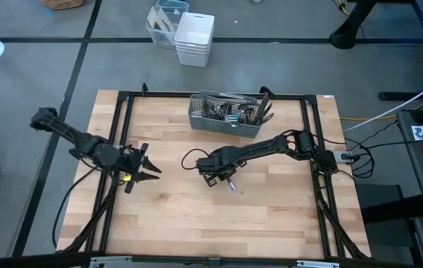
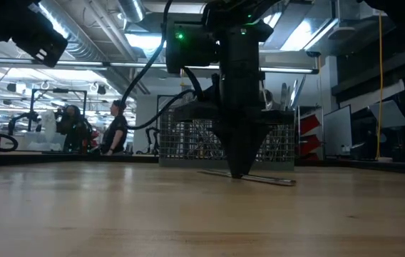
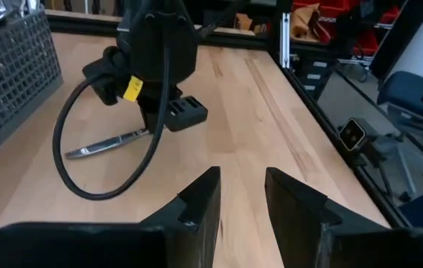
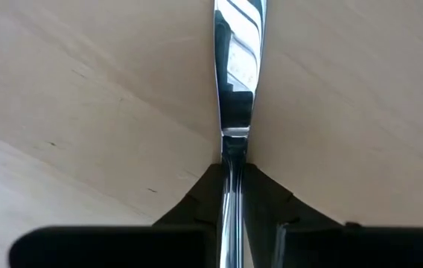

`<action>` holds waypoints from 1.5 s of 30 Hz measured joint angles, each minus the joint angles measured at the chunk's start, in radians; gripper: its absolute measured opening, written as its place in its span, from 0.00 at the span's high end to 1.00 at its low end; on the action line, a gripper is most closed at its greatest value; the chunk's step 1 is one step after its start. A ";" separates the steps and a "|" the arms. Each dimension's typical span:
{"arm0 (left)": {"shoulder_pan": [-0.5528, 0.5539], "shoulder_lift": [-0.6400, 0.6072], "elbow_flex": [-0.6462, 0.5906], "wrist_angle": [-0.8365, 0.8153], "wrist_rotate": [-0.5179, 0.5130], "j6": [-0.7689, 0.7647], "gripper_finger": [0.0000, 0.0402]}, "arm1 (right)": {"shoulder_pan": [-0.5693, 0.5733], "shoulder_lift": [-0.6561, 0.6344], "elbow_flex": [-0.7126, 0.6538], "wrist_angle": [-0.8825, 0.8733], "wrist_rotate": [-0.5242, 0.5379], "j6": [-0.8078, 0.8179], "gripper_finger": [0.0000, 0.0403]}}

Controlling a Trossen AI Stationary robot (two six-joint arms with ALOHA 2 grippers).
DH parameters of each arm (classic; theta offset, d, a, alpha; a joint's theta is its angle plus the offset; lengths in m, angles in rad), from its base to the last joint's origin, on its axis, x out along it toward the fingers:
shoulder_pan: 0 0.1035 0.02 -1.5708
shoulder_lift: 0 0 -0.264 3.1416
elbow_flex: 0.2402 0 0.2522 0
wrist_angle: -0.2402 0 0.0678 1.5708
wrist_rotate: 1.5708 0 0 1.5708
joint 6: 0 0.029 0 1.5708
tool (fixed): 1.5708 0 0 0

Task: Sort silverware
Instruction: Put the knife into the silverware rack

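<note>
From above, a wooden bench (image 1: 196,216) carries a grey mesh caddy (image 1: 223,115) at its far edge, already holding several forks, spoons and knives. The right gripper (image 1: 219,177) is down on the bench near the middle, over 1 loose piece of silverware (image 1: 231,184). The left gripper (image 1: 146,165) waits well apart on the left side, jaws partly open and empty. 2 white bins (image 1: 194,39) stand on the floor beyond.

At bench level, the right gripper (image 2: 237,171) stands upright with its tip on the knife (image 2: 259,178), which lies flat. The caddy (image 2: 188,146) is directly behind. People stand far off in the room.

From the left wrist, the knife's (image 3: 107,143) shiny end shows beyond the right arm, and a loop of black cable (image 3: 111,141) hangs over it.

From the right wrist, the jaws are nearly shut on the knife (image 4: 235,89), pinching its narrow neck.

The step in hand appears to be the pickup. Next calls for a straight lift, then a carry back to the caddy. The thin, slick handle may slip or swing; nothing else blocks the path.
</note>
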 joint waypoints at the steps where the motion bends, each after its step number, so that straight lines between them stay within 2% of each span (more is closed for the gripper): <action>1: -0.009 -0.002 0.000 -0.005 -0.008 -0.002 0.75 | 0.000 0.000 0.000 0.000 0.000 -0.007 0.90; 8: -0.053 -0.007 0.000 -0.015 -0.064 -0.002 0.75 | 0.000 0.003 0.016 0.000 0.034 -0.089 0.90; 13: -0.059 -0.061 0.000 -0.014 -0.125 0.001 0.75 | -0.001 0.008 0.039 0.044 0.065 -0.139 0.90; 19: -0.059 -0.180 0.000 -0.024 -0.126 0.044 0.75 | -0.001 0.008 0.040 0.173 0.069 -0.205 0.90; 27: -0.059 -0.309 0.000 -0.149 -0.127 0.030 0.75 | -0.001 0.007 0.042 0.325 0.094 -0.285 0.91; 32: -0.059 -0.372 0.000 -0.198 -0.126 0.021 0.75 | -0.001 0.006 0.042 0.344 0.094 -0.287 0.90; 39: -0.059 -0.403 0.000 -0.270 -0.126 -0.015 0.75 | -0.001 0.005 0.042 0.391 0.093 -0.285 0.90; 45: -0.059 -0.403 0.000 -0.302 -0.126 -0.026 0.75 | -0.001 0.003 0.043 0.494 0.037 -0.328 0.90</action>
